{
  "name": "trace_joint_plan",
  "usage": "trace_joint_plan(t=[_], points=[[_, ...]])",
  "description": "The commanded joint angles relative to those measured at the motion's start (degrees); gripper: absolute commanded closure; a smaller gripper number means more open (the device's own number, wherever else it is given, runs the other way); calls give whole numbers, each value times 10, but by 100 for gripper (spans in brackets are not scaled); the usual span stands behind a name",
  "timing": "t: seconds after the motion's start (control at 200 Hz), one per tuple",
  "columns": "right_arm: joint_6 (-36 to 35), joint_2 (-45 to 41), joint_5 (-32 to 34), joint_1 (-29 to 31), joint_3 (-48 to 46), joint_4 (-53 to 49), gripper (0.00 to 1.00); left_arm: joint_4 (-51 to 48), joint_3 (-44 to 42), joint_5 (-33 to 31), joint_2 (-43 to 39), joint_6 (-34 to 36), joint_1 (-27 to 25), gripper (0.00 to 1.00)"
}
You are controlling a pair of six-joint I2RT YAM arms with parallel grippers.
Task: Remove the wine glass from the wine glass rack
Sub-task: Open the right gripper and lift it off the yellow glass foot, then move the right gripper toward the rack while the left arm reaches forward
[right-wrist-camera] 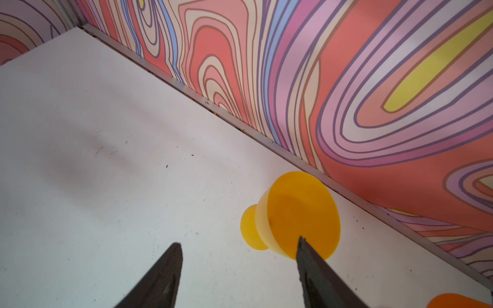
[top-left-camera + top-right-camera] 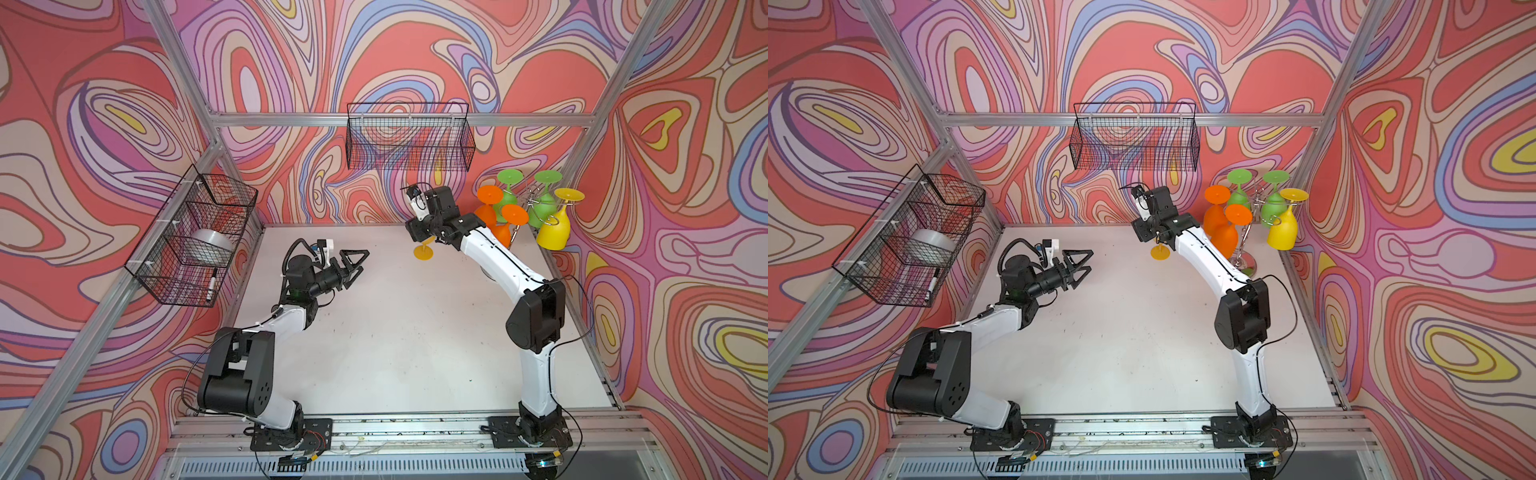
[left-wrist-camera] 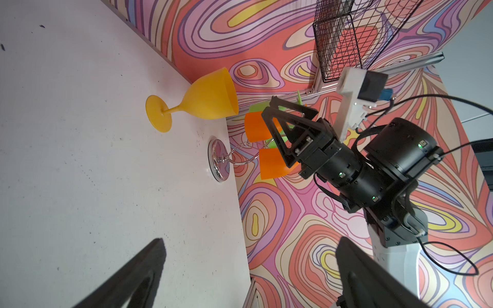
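Right gripper (image 1: 239, 241) fingers spread apart, clamping nothing; hovers just above amber wine glass (image 3: 202, 101), upright on table (image 2: 395, 332), foot down, off wine glass rack (image 3: 218, 160), near its mirrored base. Left gripper (image 2: 363, 262) fingers wide apart, empty, well apart from glass, above table. Hanging upside down on rack, far right corner: orange glasses (image 2: 488, 194), green glasses (image 2: 510, 176), yellow glass (image 2: 552, 235).
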Motion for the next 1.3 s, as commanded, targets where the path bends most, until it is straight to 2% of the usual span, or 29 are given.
trace_joint_plan(t=[0.0,0.15,0.376,0.586,0.701,0.801,0.881,1.067,1.292], points=[[-6,-47,37,22,-48,44,28,4,10,-5,-21,24,3,0],[11,-123,58,50,-146,97,27,3,11,-6,-23,29,3,0],[78,-271,68,55,-256,129,27,13,9,-8,-34,32,3,0],[112,-359,89,55,-273,113,28,22,3,-15,-63,49,3,0],[130,-379,98,55,-254,97,28,-22,13,-21,-81,85,0,0],[154,-389,124,52,-243,80,29,-94,30,-42,-107,145,-16,0],[185,-403,132,43,-248,72,29,-213,63,-76,-138,228,-45,0],[258,-437,133,21,-255,51,29,-468,153,-245,-214,456,-162,0],[347,-491,124,14,-305,36,30,-552,215,-350,-222,548,-265,0]])
